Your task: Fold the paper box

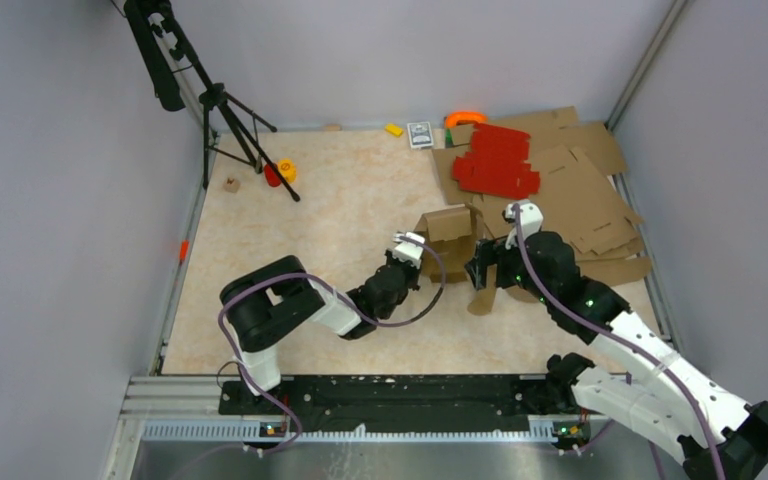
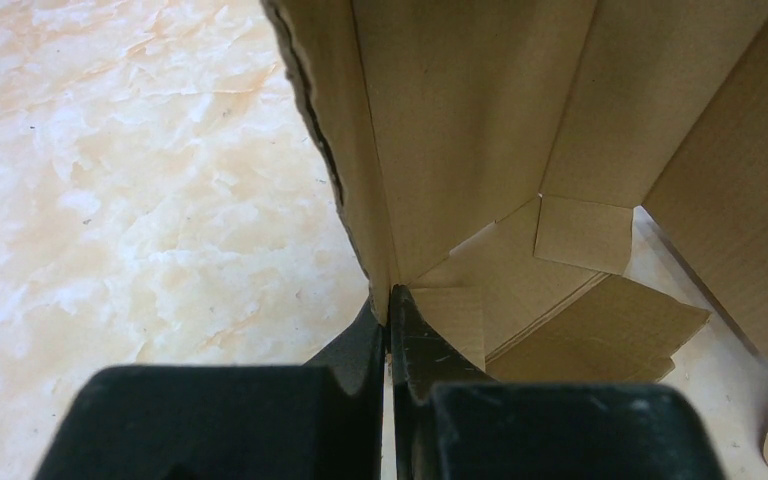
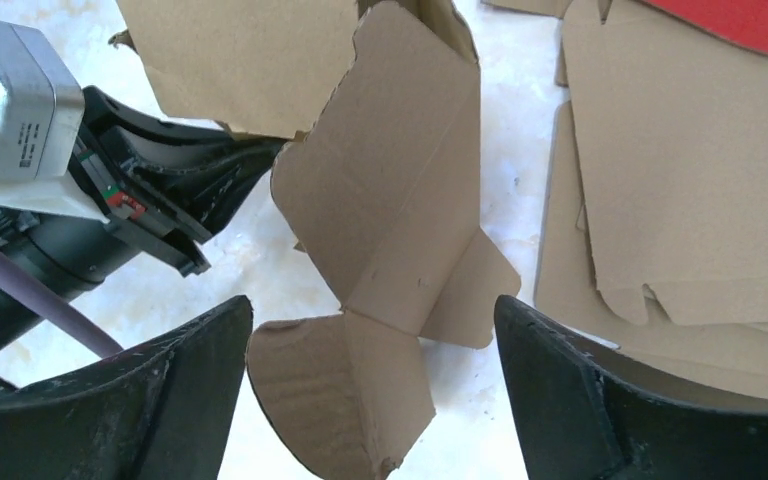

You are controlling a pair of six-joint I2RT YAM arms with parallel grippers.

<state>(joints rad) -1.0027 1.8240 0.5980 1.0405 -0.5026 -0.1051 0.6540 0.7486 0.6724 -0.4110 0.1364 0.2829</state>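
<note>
Left fingers (image 2: 360,345) tight on the paper box (image 1: 450,232) wall, right fingers (image 3: 580,390) wide, box length near-to-far, flap nearward

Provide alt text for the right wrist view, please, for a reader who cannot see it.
The open right end effector frames a lower flap of the partly folded paper box. The left end effector grips the box at left; flat brown sheets lie at right.

A black tripod (image 1: 222,110) is standing at the far left of the marbled table (image 1: 310,230), with a yellow-and-red object (image 1: 280,171) and a small brown cube (image 1: 231,184) lying by its feet. Red cardboard sheets (image 1: 497,160) are resting on flat brown sheets (image 1: 590,190) at the far right. A yellow block (image 1: 393,129) and a small dark box (image 1: 420,134) are sitting along the far edge.
</note>
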